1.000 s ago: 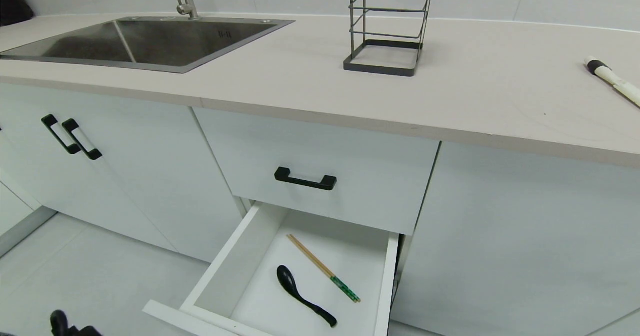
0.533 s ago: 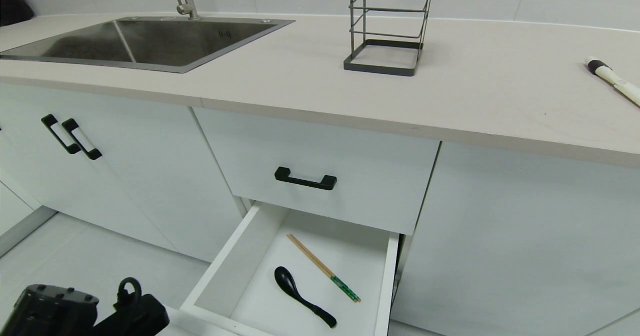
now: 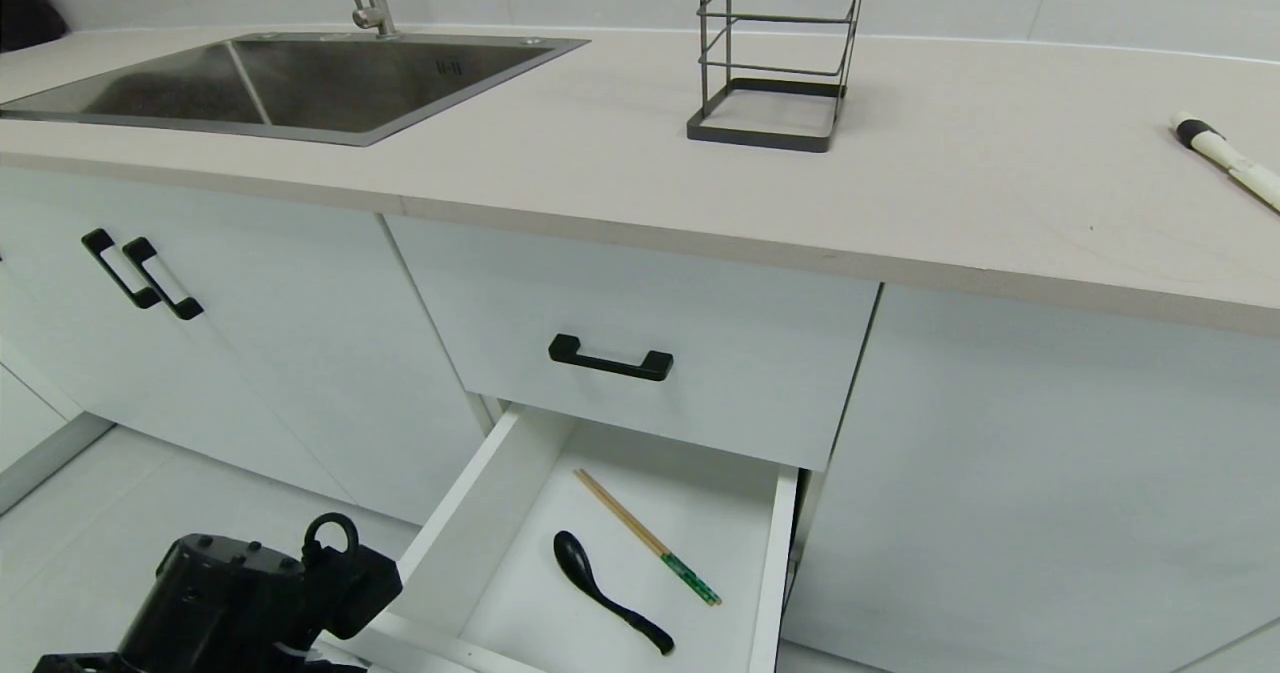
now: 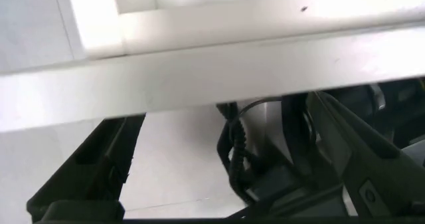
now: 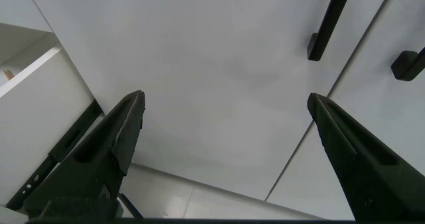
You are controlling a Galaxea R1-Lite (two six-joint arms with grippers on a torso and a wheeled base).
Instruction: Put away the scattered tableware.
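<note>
Finds left gripper (image 4: 219, 117), released, newly lowered at the near left front of the open drawer (image 3: 775, 553), spoon (image 3: 605, 593) and chopsticks (image 3: 645, 538) already inside, right gripper (image 5: 226, 101) also released; suggests closing next

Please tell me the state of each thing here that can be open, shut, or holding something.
Lower white drawer: open, holding a black spoon and wooden chopsticks.
Upper white drawer with black handle: shut.
White cabinet doors with paired black handles: shut.
Left gripper: open, near the lower drawer's front.
Right gripper: open, holding nothing.
</note>
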